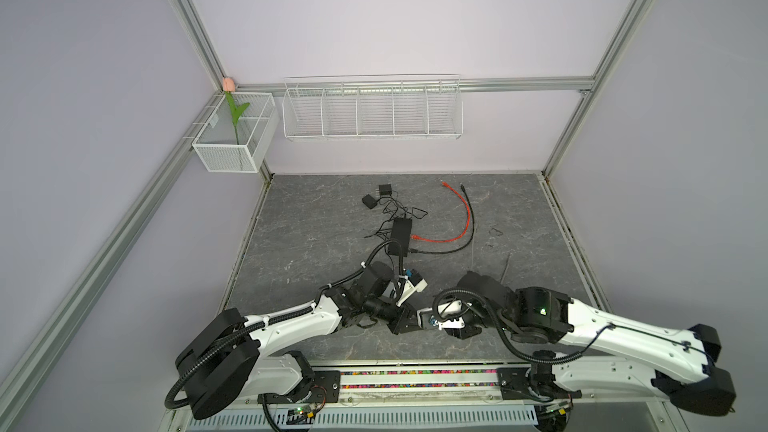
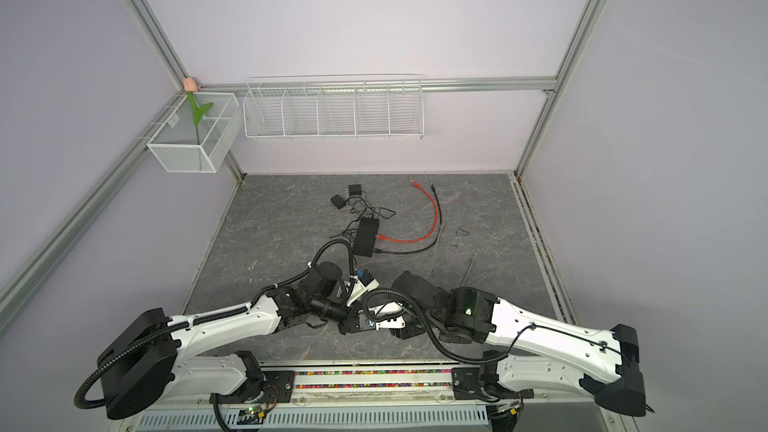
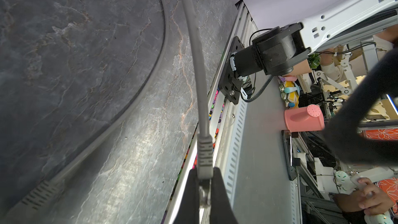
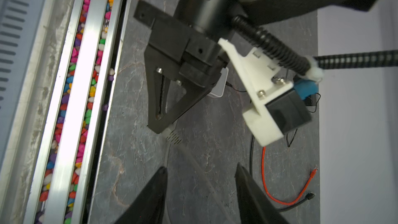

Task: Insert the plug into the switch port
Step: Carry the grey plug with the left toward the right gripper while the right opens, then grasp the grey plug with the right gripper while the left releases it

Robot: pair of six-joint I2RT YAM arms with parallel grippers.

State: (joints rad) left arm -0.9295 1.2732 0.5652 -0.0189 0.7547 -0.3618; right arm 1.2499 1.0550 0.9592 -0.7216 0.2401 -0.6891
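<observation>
Saw left gripper (image 3: 204,172) clenched on grey plug (image 3: 204,154), bottom centre; right gripper (image 4: 200,167) gaping astride grey cable (image 4: 187,154); couldn't read lettering on black plate (image 3: 226,85)

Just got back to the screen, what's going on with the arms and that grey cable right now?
The left gripper is shut on the grey plug, holding it near the front of the table. The right gripper is open, its jaws standing either side of the grey cable without gripping it. The black switch lies farther back, with a red cable and a black cable ending at its side. The grey plug is not yet in a port.
</observation>
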